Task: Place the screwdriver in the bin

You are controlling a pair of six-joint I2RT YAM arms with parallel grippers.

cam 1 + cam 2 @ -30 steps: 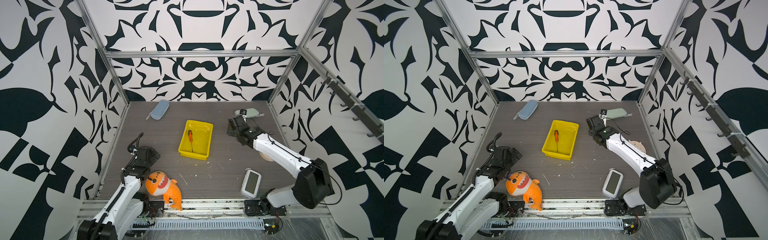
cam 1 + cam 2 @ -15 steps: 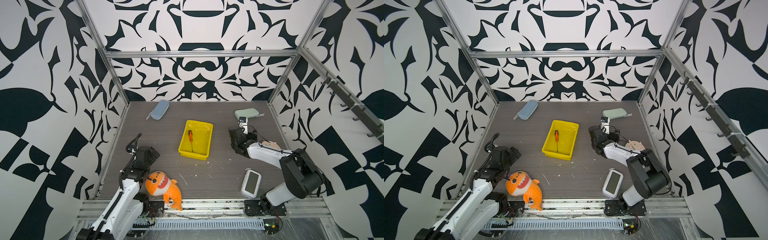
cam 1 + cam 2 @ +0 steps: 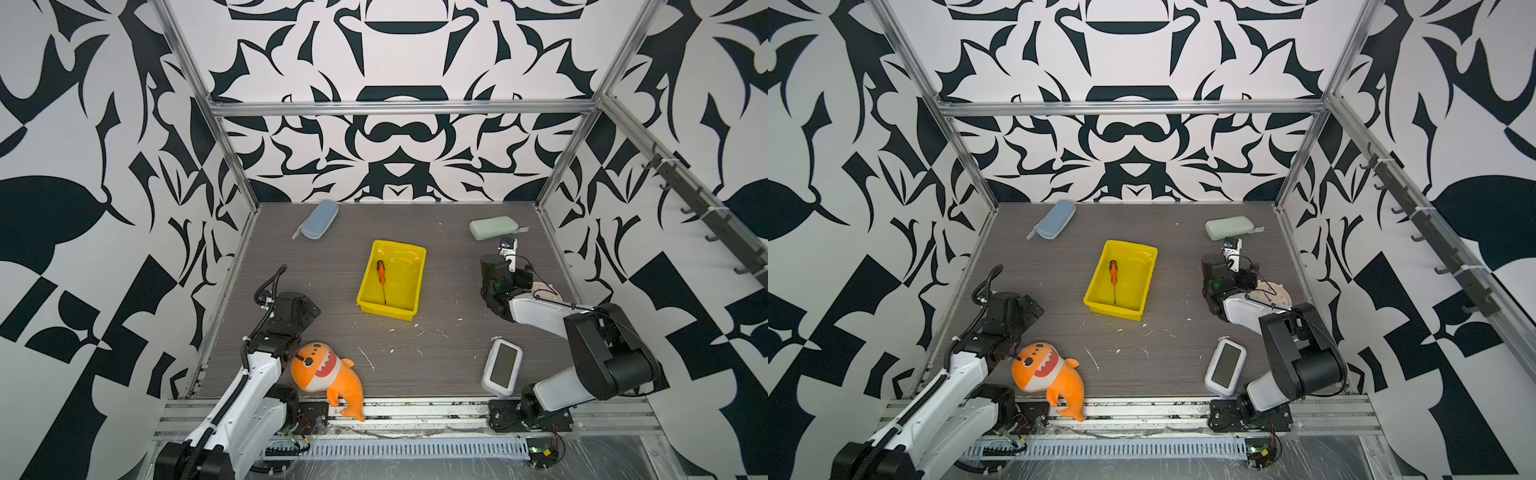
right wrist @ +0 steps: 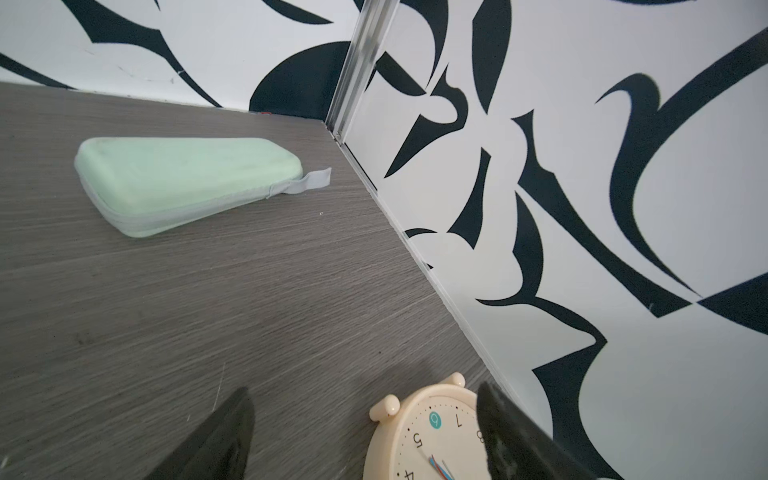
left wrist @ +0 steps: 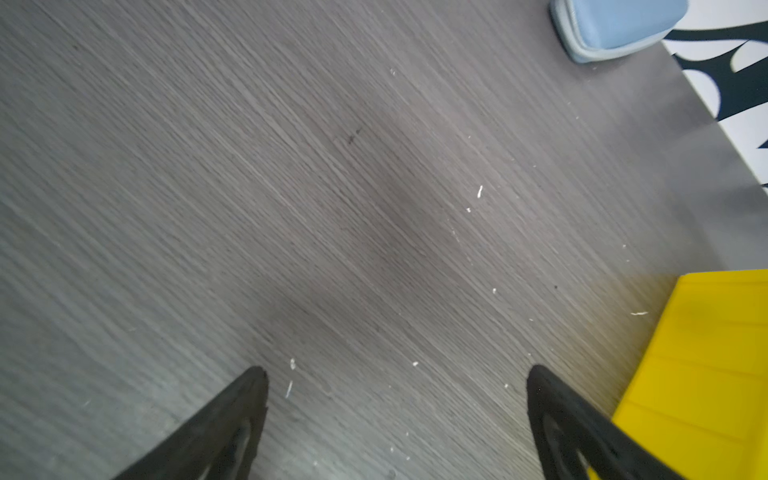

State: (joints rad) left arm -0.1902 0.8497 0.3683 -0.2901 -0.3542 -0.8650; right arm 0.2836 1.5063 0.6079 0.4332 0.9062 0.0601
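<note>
The yellow bin (image 3: 402, 286) (image 3: 1133, 286) stands mid-table in both top views. Inside it lies the screwdriver (image 3: 380, 276) (image 3: 1113, 277), orange handle toward the back, thin shaft toward the front. Nothing touches it. The left wrist view shows my left gripper (image 5: 397, 374) open and empty just above bare table, with a corner of the bin (image 5: 706, 374) beside one finger. My right gripper (image 4: 365, 390) is open and empty too, low over a cream alarm clock (image 4: 428, 432) near the right wall, well to the right of the bin.
A blue case (image 3: 319, 224) lies at the back left and a green case (image 3: 493, 227) at the back right. An orange shark plush (image 3: 322, 370) sits by my left arm. A white digital clock (image 3: 502, 368) lies at the front right. The alarm clock (image 3: 546, 289) rests by the right wall.
My right arm has folded back from beside the bin toward the right wall, still open. The left arm has barely shifted. The screwdriver stays in the bin.
</note>
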